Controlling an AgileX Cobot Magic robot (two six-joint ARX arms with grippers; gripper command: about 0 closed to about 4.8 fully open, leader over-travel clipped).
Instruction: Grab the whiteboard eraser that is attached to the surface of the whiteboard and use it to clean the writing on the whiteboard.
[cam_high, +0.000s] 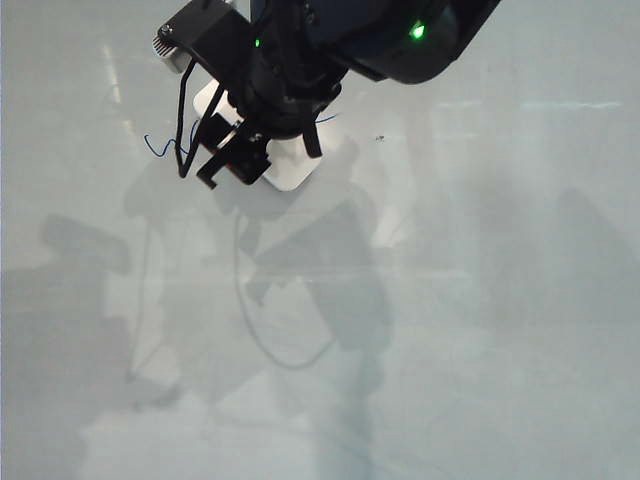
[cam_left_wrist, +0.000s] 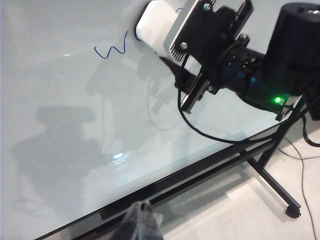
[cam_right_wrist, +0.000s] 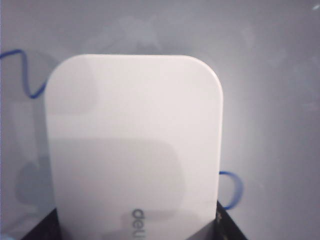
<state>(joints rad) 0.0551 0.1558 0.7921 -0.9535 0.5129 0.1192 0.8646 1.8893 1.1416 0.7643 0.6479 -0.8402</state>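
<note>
One big whiteboard (cam_high: 480, 300) fills everything. The right gripper (cam_high: 262, 152) has its jaws clamped on the eraser (cam_right_wrist: 135, 150), pressed flat over the middle of the writing (cam_left_wrist: 111, 50); blue strokes poke out on both sides. Left gripper (cam_left_wrist: 142, 220) is parked well away, can't tell its jaws. No containers anywhere.

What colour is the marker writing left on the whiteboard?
Blue: thin strokes of the writing beside the whiteboard eraser, clearest in the left wrist view.

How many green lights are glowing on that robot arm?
2 show in the exterior view: a bright green light on the upper arm housing, a fainter green light nearer the right gripper. Others may be hidden.
</note>
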